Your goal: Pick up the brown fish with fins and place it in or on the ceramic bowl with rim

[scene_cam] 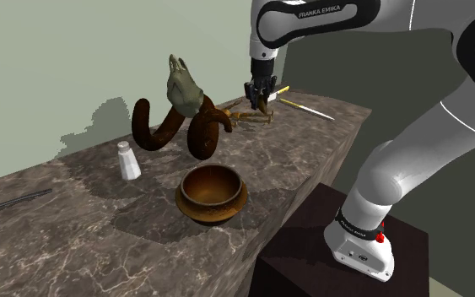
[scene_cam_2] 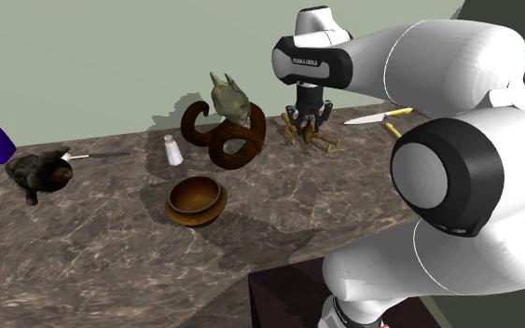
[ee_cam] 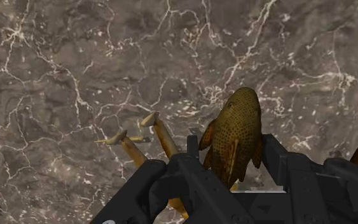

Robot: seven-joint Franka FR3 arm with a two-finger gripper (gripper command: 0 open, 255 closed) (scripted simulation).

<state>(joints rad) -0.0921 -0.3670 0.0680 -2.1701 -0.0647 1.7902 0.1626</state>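
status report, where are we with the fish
Fingers shut on brown fish, low over the counter. Bowl empty, mid-counter. Curled brown sculpture stands close beside the path to it.

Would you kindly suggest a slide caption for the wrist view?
Black claw clasping a spotted brown fish over the dark veined countertop.

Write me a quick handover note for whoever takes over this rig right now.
Gripper: jaws shut on the fish, low over the counter, past the coiled brown figure in the shoulder view.
Bowl: empty, on the counter nearer the stand.
Done: fish grasped. I cannot tell whether it is off the counter.
Left: lift it, carry it to the bowl, release.
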